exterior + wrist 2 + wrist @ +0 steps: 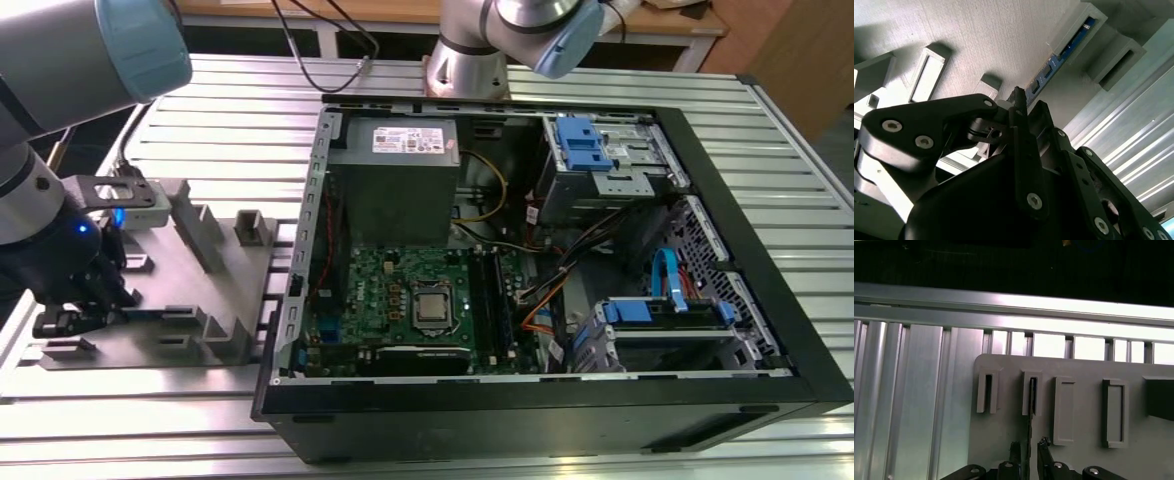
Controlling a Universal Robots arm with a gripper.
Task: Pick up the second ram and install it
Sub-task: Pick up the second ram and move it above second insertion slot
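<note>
— How do I get this grip right?

— Your pincer (1029,446) stands slightly open and holds nothing, with one finger (1015,450) on each side of the memory stick (1029,415). I'd centre it first so both pads meet the flat faces together. Then close gently and keep the wrist square to the stick.

— Where is the stick exactly?

— It stands on edge between the jaws and runs ahead of the fingertips into the slots of the grey holder (1079,375). There's a thin gap on either side.

Robotics lab, slatted aluminium bench (240,120), opened PC (534,415)
</note>
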